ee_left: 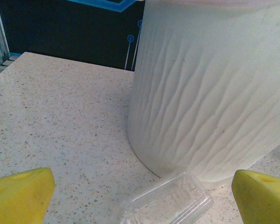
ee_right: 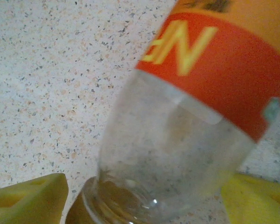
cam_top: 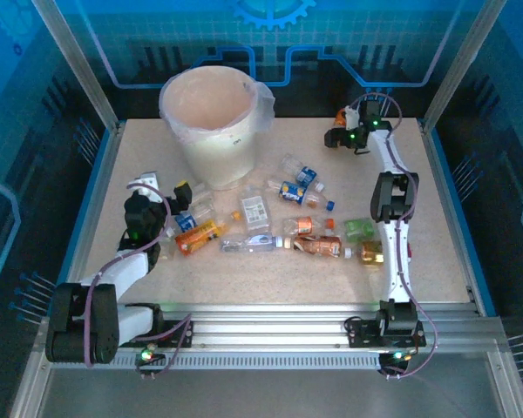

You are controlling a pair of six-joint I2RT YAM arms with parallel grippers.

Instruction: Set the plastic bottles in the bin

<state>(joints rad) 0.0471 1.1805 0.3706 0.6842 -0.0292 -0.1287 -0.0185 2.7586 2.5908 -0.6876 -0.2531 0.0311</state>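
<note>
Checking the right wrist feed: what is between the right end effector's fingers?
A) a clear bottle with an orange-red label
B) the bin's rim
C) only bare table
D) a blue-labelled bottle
A: in the right wrist view a clear bottle with an orange-red label sits between the right end effector's yellow fingers, with the speckled table behind it.

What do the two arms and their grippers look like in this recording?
Both the left arm and right arm have white links with black joint housings. Lilac cables loop along them, green lights glow at the bases, and the fingers are yellow wedges.
</note>
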